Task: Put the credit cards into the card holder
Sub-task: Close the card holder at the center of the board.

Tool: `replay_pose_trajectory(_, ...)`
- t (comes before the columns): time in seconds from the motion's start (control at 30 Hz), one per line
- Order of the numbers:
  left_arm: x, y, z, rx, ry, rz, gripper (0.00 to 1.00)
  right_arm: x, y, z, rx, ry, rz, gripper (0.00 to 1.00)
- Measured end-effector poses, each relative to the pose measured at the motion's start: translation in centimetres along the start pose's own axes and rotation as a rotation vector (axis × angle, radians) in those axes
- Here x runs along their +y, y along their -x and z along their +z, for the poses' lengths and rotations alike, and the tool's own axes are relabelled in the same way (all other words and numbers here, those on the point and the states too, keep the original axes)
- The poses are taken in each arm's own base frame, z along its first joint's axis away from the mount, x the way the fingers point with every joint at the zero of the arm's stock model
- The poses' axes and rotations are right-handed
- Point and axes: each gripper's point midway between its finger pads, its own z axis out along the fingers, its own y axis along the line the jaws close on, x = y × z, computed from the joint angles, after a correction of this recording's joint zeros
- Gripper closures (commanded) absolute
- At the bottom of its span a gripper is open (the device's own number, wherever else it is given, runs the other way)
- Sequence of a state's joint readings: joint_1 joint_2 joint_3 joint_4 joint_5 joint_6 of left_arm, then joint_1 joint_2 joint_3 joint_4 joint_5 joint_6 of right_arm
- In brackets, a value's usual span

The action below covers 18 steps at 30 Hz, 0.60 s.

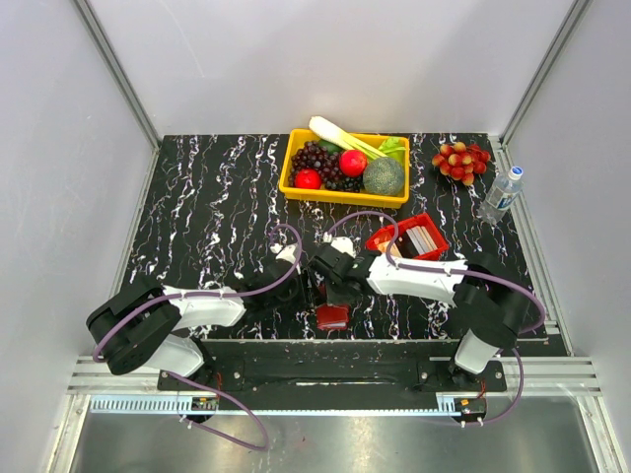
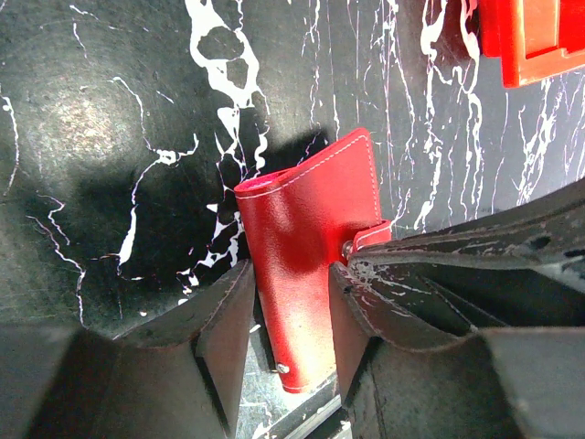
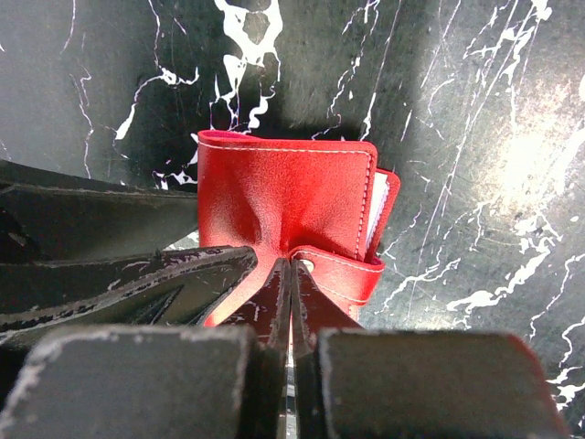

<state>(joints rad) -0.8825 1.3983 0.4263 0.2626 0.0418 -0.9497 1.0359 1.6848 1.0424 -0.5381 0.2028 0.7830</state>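
Note:
The red card holder (image 1: 332, 316) stands on edge near the table's front edge, folded shut. My left gripper (image 2: 291, 274) is shut on it, one finger against each face of the card holder (image 2: 311, 256). My right gripper (image 3: 291, 263) is shut with nothing between its fingers, its tips pressed against the snap strap (image 3: 343, 273) of the card holder (image 3: 283, 192). A white card edge (image 3: 379, 206) shows inside the holder's open side. More whitish credit cards (image 1: 422, 239) lie in the bright red tray (image 1: 380, 239) behind the right arm.
A yellow basket (image 1: 345, 195) of fruit and vegetables stands at the back centre. A bunch of red grapes (image 1: 461, 161) and a water bottle (image 1: 501, 193) are at the back right. The red tray's corner (image 2: 535, 37) shows in the left wrist view.

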Motion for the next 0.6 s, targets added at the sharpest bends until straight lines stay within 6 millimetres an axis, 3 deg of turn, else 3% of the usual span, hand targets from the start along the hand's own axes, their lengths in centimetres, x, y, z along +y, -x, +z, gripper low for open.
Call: replay_pose_trajectory(0.6, 0.0, 0.0, 0.1, 0.000, -0.002, 0.000, 0.58, 0.3, 0.5, 1.1, 0.058, 0.115, 0.078, 1.00)
